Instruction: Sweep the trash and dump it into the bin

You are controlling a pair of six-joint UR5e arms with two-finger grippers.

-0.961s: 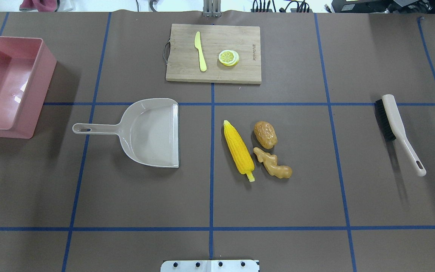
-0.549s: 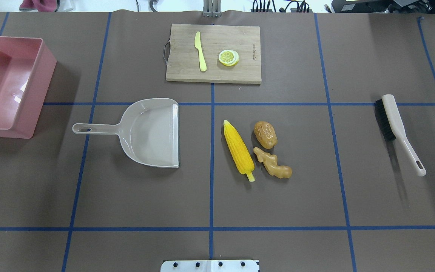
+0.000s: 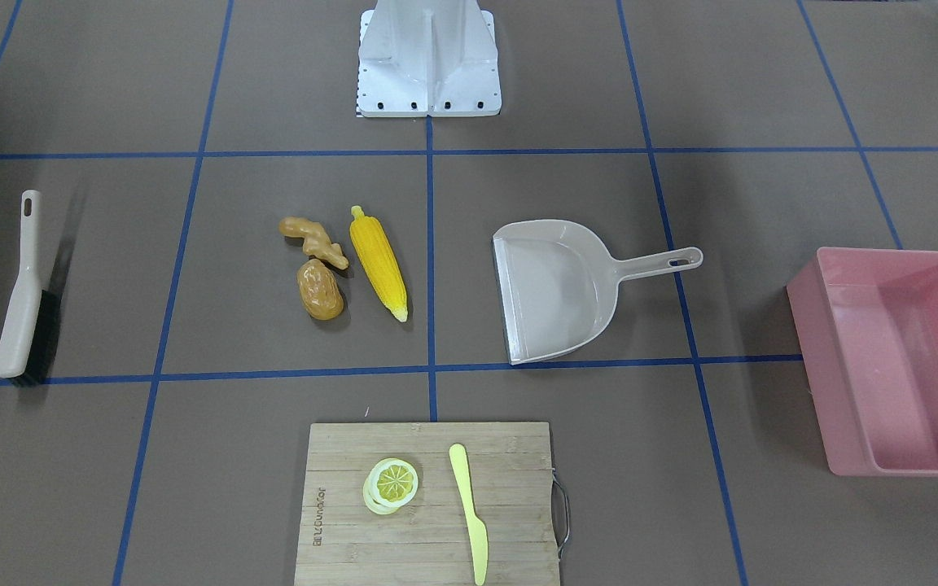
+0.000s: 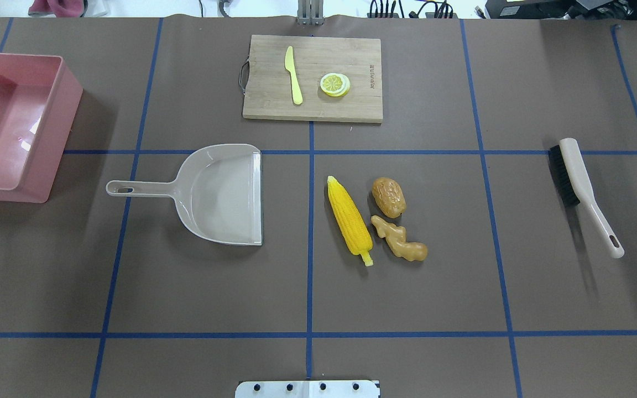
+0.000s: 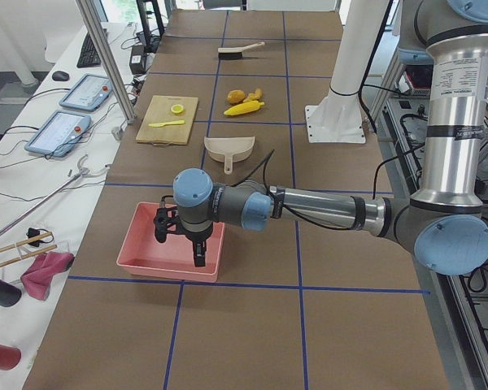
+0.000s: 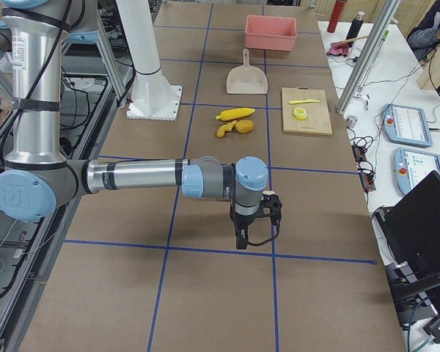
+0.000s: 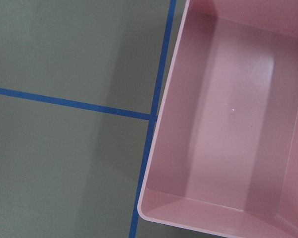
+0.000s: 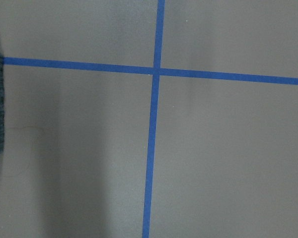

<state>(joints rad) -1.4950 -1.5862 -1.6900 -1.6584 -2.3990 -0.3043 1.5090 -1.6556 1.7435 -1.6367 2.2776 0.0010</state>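
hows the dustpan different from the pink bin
The dustpan is beige, shallow and open along one edge, with a long handle; the pink bin is deep, with four straight walls and no handle. The bin is clearly larger than the dustpan. The dustpan lies near the middle; the bin sits far to the robot's left. Both are empty plastic containers.

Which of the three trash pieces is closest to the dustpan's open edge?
The yellow corn cob. It lies nearest the dustpan, not touching its open edge, with the potato and the ginger root beyond it on the far side.
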